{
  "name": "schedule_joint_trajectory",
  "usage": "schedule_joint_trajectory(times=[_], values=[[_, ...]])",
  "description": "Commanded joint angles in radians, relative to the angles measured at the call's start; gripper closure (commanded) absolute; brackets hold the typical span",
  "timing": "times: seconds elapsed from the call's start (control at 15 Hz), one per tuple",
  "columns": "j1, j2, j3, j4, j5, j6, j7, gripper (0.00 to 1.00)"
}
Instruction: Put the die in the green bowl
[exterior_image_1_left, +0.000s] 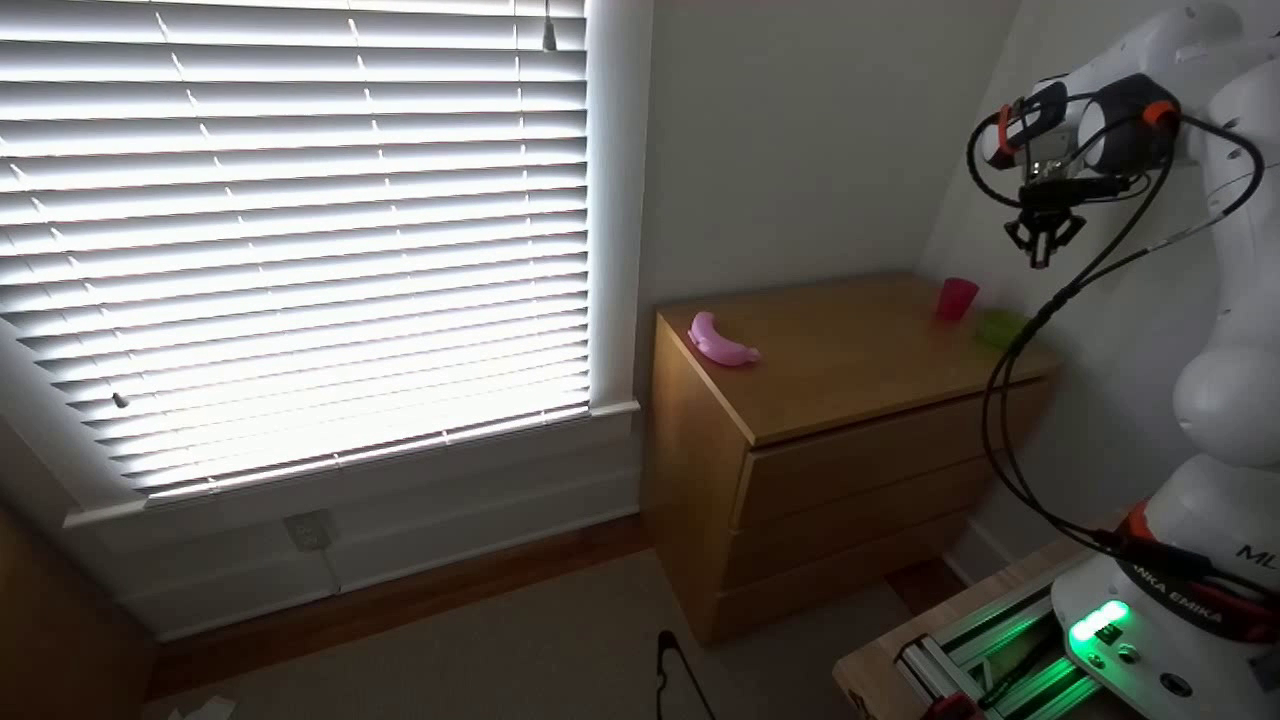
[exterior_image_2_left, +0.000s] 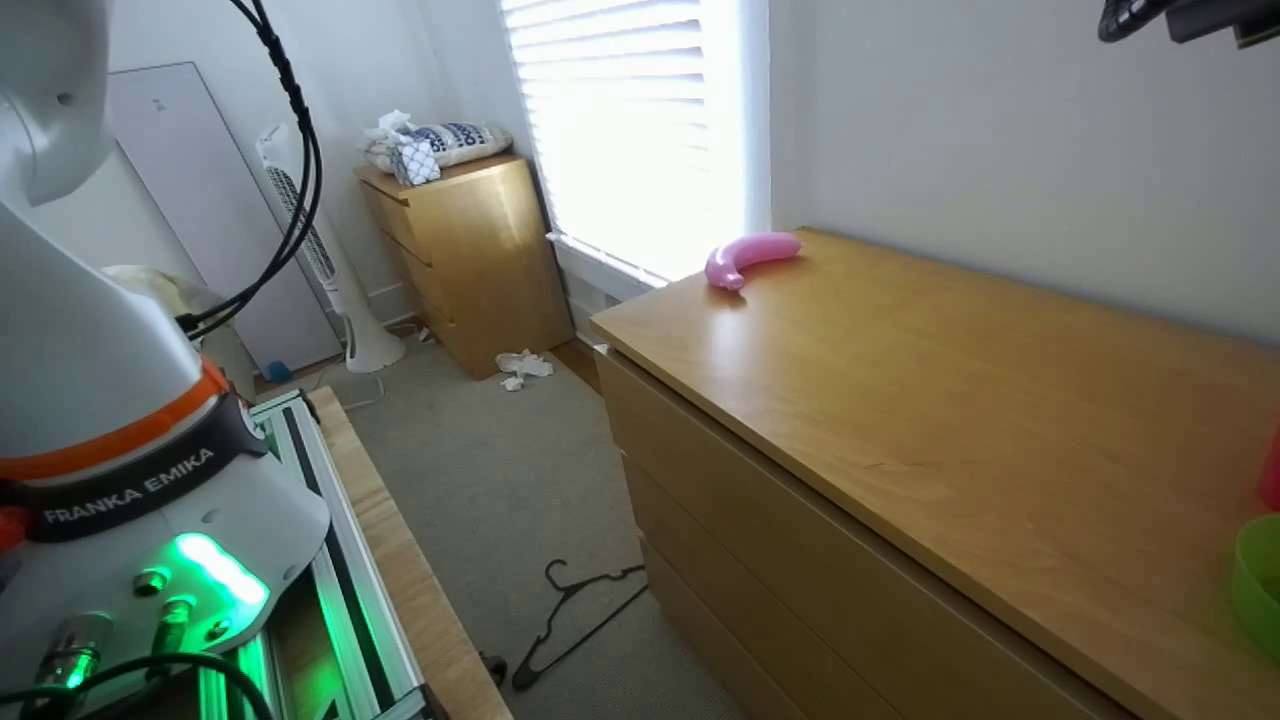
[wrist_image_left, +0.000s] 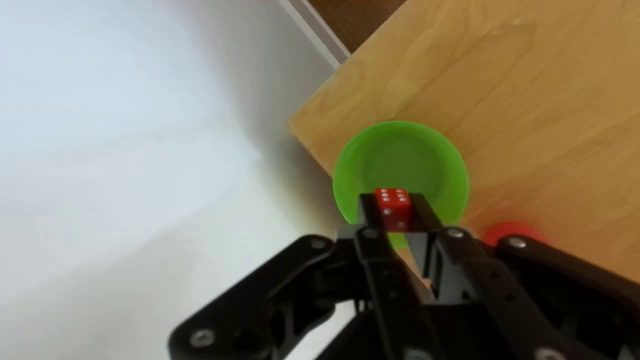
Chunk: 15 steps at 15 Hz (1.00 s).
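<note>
In the wrist view, your gripper (wrist_image_left: 395, 212) hides the sides of the die (wrist_image_left: 394, 202) and part of the bowl (wrist_image_left: 402, 160), leaving you a blurred red patch of the cup (wrist_image_left: 512, 231). In an exterior view a cable (exterior_image_1_left: 1070, 290) crosses the bowl, and the die is too small for you to make out. In an exterior view the right edge costs you most of the bowl (exterior_image_2_left: 1255, 585) and cup (exterior_image_2_left: 1272, 470), and the top corner most of the gripper.
</note>
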<state>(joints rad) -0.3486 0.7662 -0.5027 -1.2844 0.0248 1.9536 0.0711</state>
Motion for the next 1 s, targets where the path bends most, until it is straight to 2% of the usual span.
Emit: schedule_joint_trajectory(times=[0.0, 0.53, 0.6, 0.67, 0.8, 0.93], values=[[0.002, -0.070, -0.016, -0.091, 0.033, 0.052, 0.061, 0.96], [0.011, -0.059, -0.041, -0.124, 0.015, 0.209, 0.156, 0.96], [0.012, -0.057, -0.042, -0.127, 0.014, 0.223, 0.166, 0.81], [0.011, -0.057, -0.041, -0.127, 0.015, 0.224, 0.175, 0.57], [0.014, -0.055, -0.044, -0.128, 0.009, 0.231, 0.192, 0.54], [0.015, -0.052, -0.046, -0.125, 0.002, 0.230, 0.205, 0.39]])
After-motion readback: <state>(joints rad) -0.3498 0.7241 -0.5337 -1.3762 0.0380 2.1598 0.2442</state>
